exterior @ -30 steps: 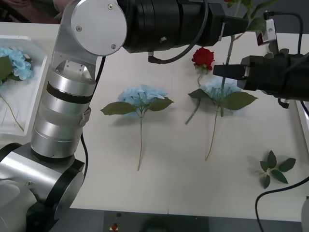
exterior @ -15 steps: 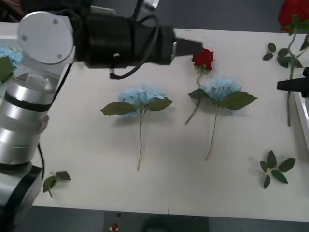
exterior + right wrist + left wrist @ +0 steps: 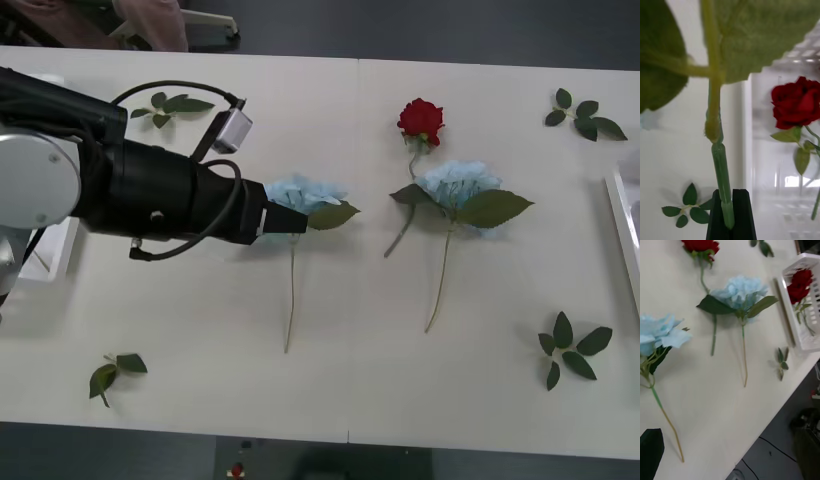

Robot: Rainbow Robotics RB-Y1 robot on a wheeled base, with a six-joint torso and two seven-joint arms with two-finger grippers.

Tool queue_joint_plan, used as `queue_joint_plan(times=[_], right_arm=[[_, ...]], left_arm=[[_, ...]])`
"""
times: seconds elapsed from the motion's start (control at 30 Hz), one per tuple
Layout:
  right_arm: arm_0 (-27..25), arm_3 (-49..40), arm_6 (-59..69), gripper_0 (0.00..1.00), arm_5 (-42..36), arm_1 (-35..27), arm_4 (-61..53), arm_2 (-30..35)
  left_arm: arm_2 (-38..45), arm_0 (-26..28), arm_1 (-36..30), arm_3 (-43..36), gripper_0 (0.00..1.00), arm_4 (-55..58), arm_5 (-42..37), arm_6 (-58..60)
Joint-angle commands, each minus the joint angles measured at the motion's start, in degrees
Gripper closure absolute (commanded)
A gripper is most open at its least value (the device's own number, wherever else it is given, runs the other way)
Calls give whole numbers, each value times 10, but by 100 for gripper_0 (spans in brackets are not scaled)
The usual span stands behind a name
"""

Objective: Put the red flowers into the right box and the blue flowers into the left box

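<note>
My left gripper (image 3: pixel 286 221) hovers over the left edge of a blue flower (image 3: pixel 305 193) lying on the table; in the left wrist view one black finger (image 3: pixel 650 447) sits at the corner, so the gripper is open, close to this blue flower (image 3: pixel 660 338). A second blue flower (image 3: pixel 460 185) lies further right, with a red flower (image 3: pixel 421 118) just behind it. My right gripper (image 3: pixel 730 215) is shut on a green stem (image 3: pixel 720 165) with large leaves, its bloom out of view, beside the right box (image 3: pixel 752 123). In that box lies a red flower (image 3: pixel 797 103).
Loose leaf sprigs lie at the back left (image 3: pixel 165 103), back right (image 3: pixel 585 113), front right (image 3: pixel 570 348) and front left (image 3: pixel 112 372). The right box's rim (image 3: pixel 625 230) shows at the table's right edge, and a corner of the left box (image 3: pixel 55 262) under my left arm.
My left arm has swung back and down from the table's rear to the left blue flower. My right arm has carried its red flower rightward, out of the front view.
</note>
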State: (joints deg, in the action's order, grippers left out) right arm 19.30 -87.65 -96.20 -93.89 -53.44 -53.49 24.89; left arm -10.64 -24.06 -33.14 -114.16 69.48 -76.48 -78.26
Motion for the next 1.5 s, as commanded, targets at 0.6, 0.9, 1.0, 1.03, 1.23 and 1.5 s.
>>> queue_joint_plan(times=[0.6,0.9,1.0,1.03,1.23,1.5], right_arm=[[7,284,-111,100,218,-38,117,-60],[6,306,-114,0,261,-26,113,-94],[6,284,-115,0,246,-25,104,-93],[6,284,-115,0,246,-25,104,-93],[7,172,-111,0,126,22,83,-14],[6,8,-36,0,22,107,45,10]], left_arm=[[-43,119,169,-23,0,-342,20,17],[-53,68,186,68,0,-388,21,5],[-64,33,191,118,0,-394,20,1],[-64,33,191,118,0,-394,20,1],[-70,-34,208,200,0,-429,21,0],[-101,-112,214,310,0,-429,47,0]])
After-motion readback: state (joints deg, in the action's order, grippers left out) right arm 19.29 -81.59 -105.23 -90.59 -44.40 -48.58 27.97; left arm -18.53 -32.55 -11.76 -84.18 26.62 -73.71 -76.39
